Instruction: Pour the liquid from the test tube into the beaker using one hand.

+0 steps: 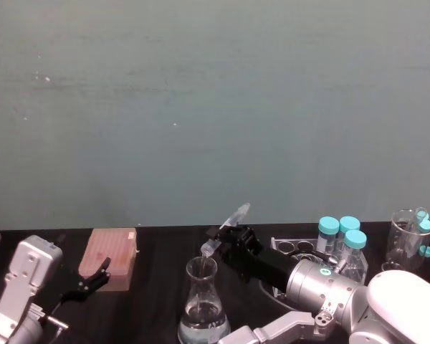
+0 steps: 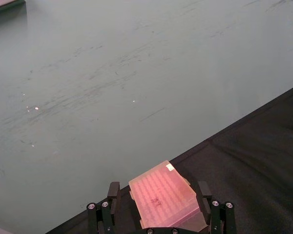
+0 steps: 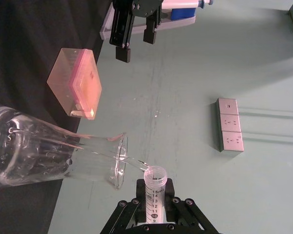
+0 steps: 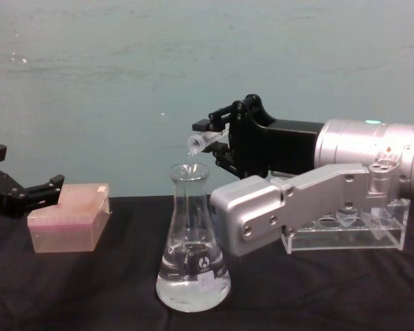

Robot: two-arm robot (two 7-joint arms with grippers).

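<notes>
My right gripper (image 4: pixel 217 141) is shut on the test tube (image 4: pixel 203 141), holding it tilted with its open mouth just above the beaker's (image 4: pixel 192 255) neck. A thin stream of clear liquid (image 3: pixel 134 163) runs from the tube's (image 3: pixel 154 187) lip into the beaker's (image 3: pixel 44 156) mouth. More liquid (image 4: pixel 192 284) is pooled in the wide base. In the head view the tube (image 1: pixel 226 228) slants down to the left over the beaker (image 1: pixel 201 304), with the right gripper (image 1: pixel 222 240) behind it. My left gripper (image 1: pixel 100 271) is open and idle at the left.
A pink tip box (image 4: pixel 69 217) sits on the black table (image 4: pixel 90 289), just in front of the left gripper (image 2: pixel 158 195). A clear acrylic rack (image 4: pixel 352 227) stands behind my right arm. Teal-capped tubes (image 1: pixel 340 236) and a glass vessel (image 1: pixel 408 236) are at the right.
</notes>
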